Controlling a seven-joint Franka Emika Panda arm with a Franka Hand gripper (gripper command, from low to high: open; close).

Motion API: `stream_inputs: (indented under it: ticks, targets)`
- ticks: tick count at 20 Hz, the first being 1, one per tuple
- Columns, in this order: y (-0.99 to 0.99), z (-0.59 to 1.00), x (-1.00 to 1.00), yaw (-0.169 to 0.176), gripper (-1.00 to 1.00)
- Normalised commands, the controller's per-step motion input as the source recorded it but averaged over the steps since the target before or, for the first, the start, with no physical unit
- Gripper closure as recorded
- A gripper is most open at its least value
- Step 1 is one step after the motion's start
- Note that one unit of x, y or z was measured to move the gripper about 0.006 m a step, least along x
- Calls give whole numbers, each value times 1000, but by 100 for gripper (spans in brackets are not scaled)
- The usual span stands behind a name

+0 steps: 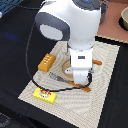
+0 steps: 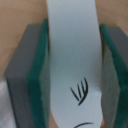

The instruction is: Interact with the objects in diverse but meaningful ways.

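- I am looking at a woven placemat (image 1: pixel 102 80) on a dark table; I place everything relative to it.
- My robot arm (image 1: pixel 75 30) stands over the middle of the placemat, hiding most of a tan plate (image 1: pixel 65 65) beneath it.
- In the wrist view, the claw (image 2: pixel 70 75) pinches a white fish (image 2: pixel 72 50) between its green-padded fingers (image 2: pixel 37 75). Both pads press the fish's flanks.
- The fish carries thin black drawn strokes, like fin lines. I see no letters on it.
- An orange bread loaf (image 1: pixel 45 61) lies at the placemat's edge on the exterior view's left.
- A yellow block (image 1: pixel 44 94) lies on the placemat's near corner. Its label is red, but the writing is too blurred to read.
- An orange-handled utensil (image 1: pixel 98 63) pokes out beyond the arm.
- My judgement: the fish is grasped and low over the plate. Whether it rests there or hangs, I cannot tell. The loaf and block look untouched, so plenty remains.
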Motion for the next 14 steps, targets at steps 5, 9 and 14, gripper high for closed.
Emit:
stream_inputs:
  ticks: [5,9,14]
  targets:
    - [286,454,61,27,100]
    - [661,598,11,54,100]
    - [790,525,2,56,100]
